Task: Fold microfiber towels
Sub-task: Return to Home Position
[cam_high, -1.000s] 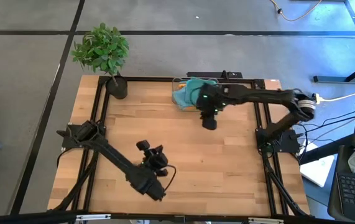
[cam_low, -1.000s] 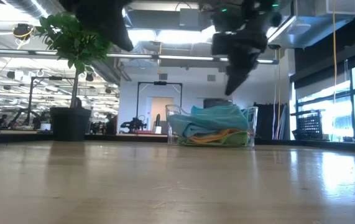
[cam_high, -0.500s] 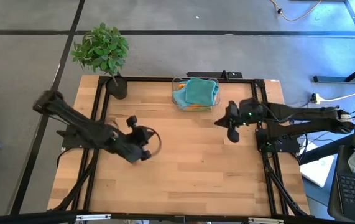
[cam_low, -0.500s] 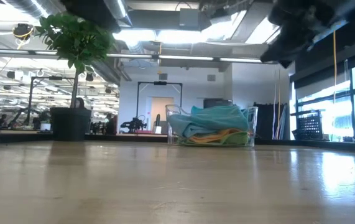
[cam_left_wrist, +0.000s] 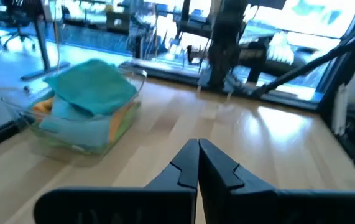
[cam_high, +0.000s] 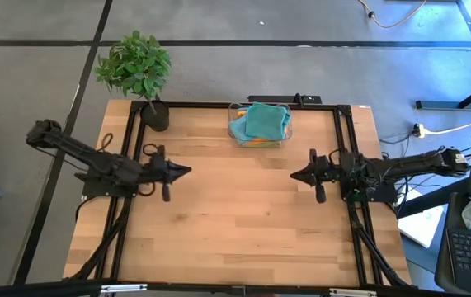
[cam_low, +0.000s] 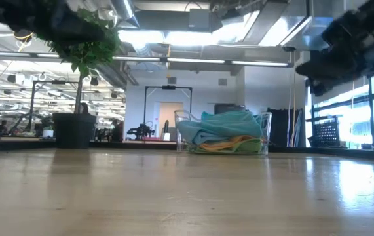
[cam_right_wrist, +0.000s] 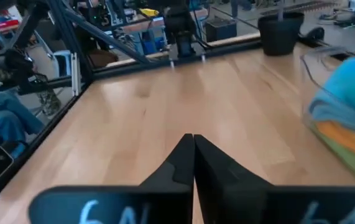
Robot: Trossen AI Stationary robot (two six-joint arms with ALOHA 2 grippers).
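**Q:** What moved?

**A:** Both arms have drawn back since a second ago. The left gripper [cam_high: 187,171] is now over the left side of the table [cam_high: 243,231] and the right gripper [cam_high: 294,176] is over the right side. Their tips face each other, well apart.

**Q:** Are the claws holding anything?

**A:** No. Each wrist view shows the fingers pressed together with nothing between them.

**Q:** Where are the towels?

**A:** The towels [cam_high: 266,121] are piled in the clear bin [cam_high: 235,109] at the middle of the table's far edge. A teal one lies on top, so orange and lime green show only as slivers beneath it.

**Q:** Is anything hard to see?

**A:** In the low view the arms are dark blurs at the top corners. The right wrist view cuts the bin off at its edge.

**Q:** And the setting?

**A:** The table is pale wood planks with black rails along its sides. A potted plant [cam_high: 134,64] stands at the far left corner, and the floor around is grey. Beyond the table is an open hall with ceiling lights, a doorway behind the bin and windows on the right.
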